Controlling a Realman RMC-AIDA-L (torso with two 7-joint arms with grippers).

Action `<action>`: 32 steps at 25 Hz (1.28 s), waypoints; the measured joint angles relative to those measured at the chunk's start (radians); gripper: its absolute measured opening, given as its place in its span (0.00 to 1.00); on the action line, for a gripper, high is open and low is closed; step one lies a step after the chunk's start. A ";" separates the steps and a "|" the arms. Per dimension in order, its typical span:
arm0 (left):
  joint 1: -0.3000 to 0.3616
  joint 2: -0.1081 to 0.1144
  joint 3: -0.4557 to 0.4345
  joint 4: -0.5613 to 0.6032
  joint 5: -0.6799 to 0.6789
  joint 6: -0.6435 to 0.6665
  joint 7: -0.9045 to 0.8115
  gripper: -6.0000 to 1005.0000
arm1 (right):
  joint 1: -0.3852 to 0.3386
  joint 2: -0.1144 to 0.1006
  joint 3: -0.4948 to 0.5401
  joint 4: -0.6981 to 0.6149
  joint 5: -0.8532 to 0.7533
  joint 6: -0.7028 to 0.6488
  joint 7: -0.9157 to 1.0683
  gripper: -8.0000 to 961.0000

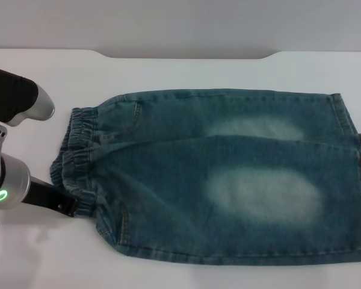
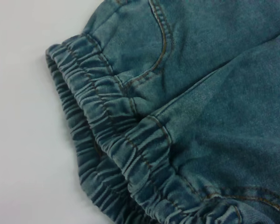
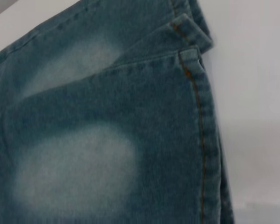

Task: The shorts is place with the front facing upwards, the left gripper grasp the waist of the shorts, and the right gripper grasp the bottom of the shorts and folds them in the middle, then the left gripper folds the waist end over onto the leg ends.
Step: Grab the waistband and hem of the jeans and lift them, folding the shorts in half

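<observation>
Best to pinch both layers of the waist of the shorts (image 1: 78,159) squarely before lifting. The left gripper (image 1: 69,206) sits at the waistband's near corner (whether it has clenched, I cannot tell). The shorts (image 1: 228,180) lie flat on the white table (image 1: 186,72), legs stretching away from that waistband.

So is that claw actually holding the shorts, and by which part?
The left claw meets the shorts at the waistband; whether it grips cannot be told.

1 pr shorts (image 1: 228,180), 2 pale faded patches, 1 gathered waistband (image 1: 78,162), 1 gripper (image 1: 69,208) visible.
</observation>
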 joint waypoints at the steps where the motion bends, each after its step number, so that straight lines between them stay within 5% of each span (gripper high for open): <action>1: 0.000 0.000 0.000 0.000 0.000 0.000 0.000 0.05 | 0.001 0.000 -0.005 -0.002 0.000 0.000 -0.007 0.61; 5: 0.000 0.000 0.000 0.000 0.000 -0.002 0.001 0.05 | 0.011 -0.003 -0.017 -0.031 0.000 0.007 -0.044 0.60; 13: 0.000 0.000 0.000 0.000 -0.001 -0.001 0.002 0.05 | 0.023 -0.004 -0.017 -0.053 0.025 0.030 -0.081 0.36; 18: 0.001 0.000 0.001 0.003 -0.002 0.001 0.002 0.05 | 0.024 -0.004 -0.016 -0.036 0.040 0.035 -0.082 0.12; 24: 0.002 0.000 0.010 0.015 -0.003 0.004 0.003 0.05 | 0.023 -0.005 0.005 -0.019 0.050 0.029 -0.077 0.01; 29: -0.001 0.000 0.011 0.020 -0.003 0.006 0.003 0.06 | 0.028 -0.006 0.028 0.015 0.012 0.041 -0.055 0.01; 32: -0.012 0.000 0.011 0.035 -0.003 0.006 0.003 0.06 | 0.024 -0.004 0.026 0.061 -0.022 0.042 -0.052 0.12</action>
